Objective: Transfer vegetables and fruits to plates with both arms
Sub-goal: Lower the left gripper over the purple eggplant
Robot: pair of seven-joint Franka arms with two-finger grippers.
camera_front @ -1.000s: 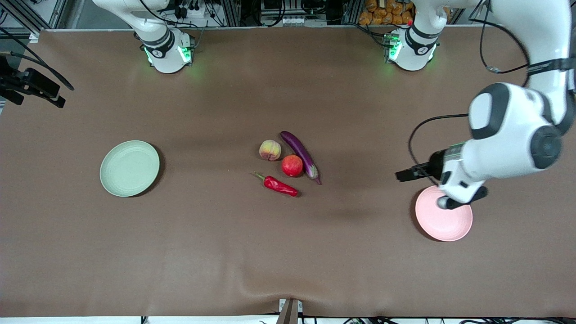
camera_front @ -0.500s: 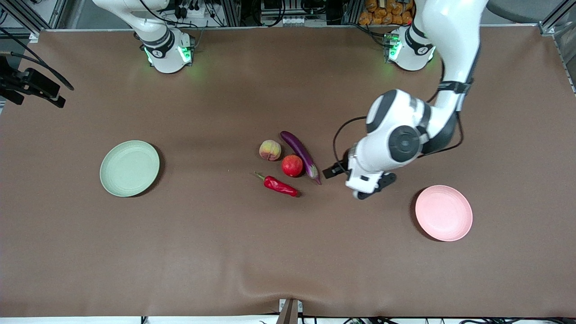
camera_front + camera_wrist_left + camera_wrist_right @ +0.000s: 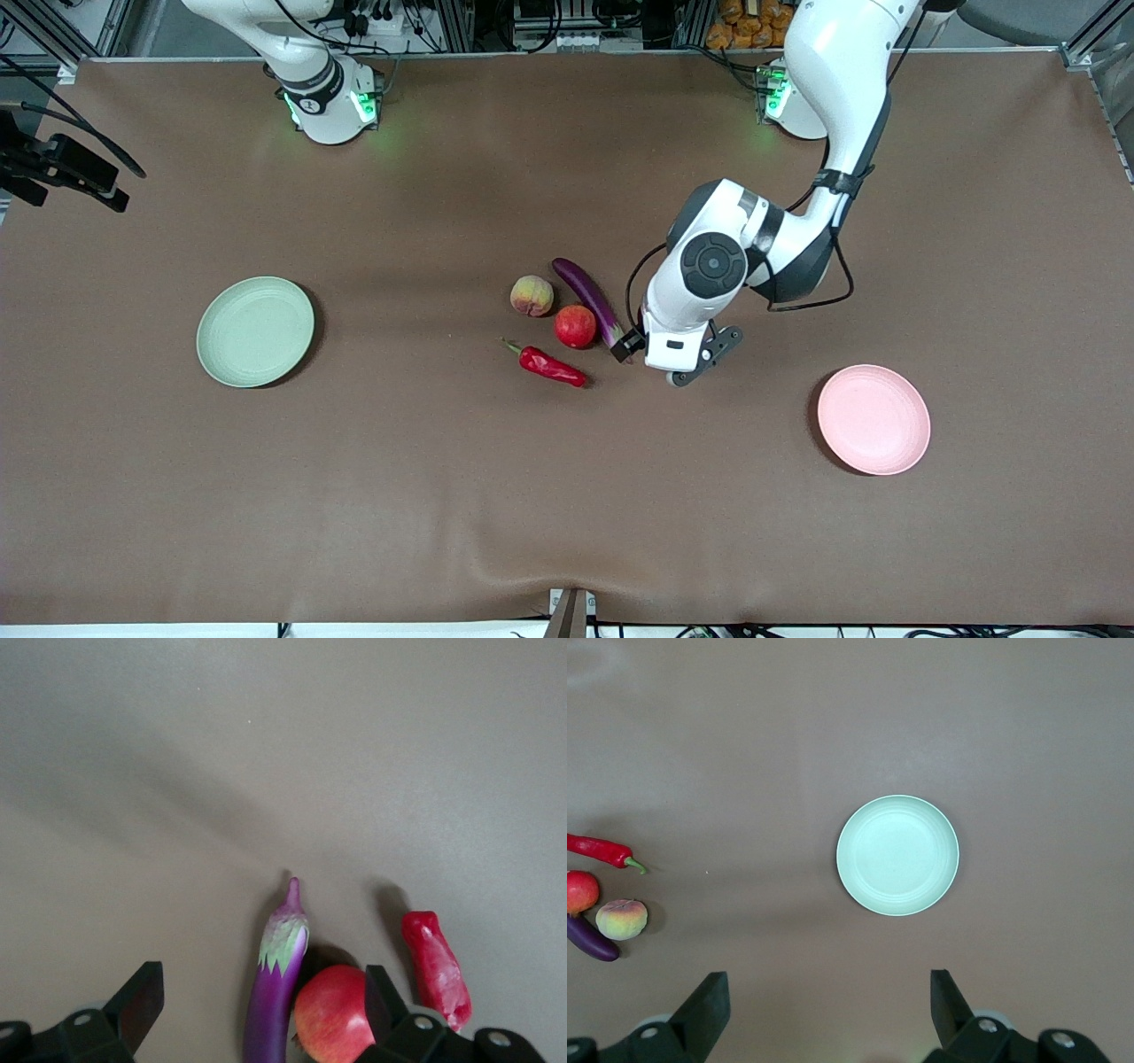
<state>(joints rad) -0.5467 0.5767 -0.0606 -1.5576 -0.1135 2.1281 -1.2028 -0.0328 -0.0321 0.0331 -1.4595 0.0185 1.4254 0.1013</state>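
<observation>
The left gripper [image 3: 257,1014] is hanging low with its fingers apart over the stem end of the eggplant [image 3: 591,299], which puts that slim purple body between them — a line-up for a grasp, by the look of it. The eggplant is lying on the worktop [image 3: 443,496] touching the pomegranate [image 3: 575,326], with the peach [image 3: 532,295] just beside and the chili pepper [image 3: 551,364] nearer the front camera. Both plates are sitting bare and well apart — the pink plate [image 3: 873,419] toward the left arm's end, the green plate [image 3: 255,331] toward the right arm's. The right gripper [image 3: 824,1014] is waiting high over the green plate, fingers spread.
</observation>
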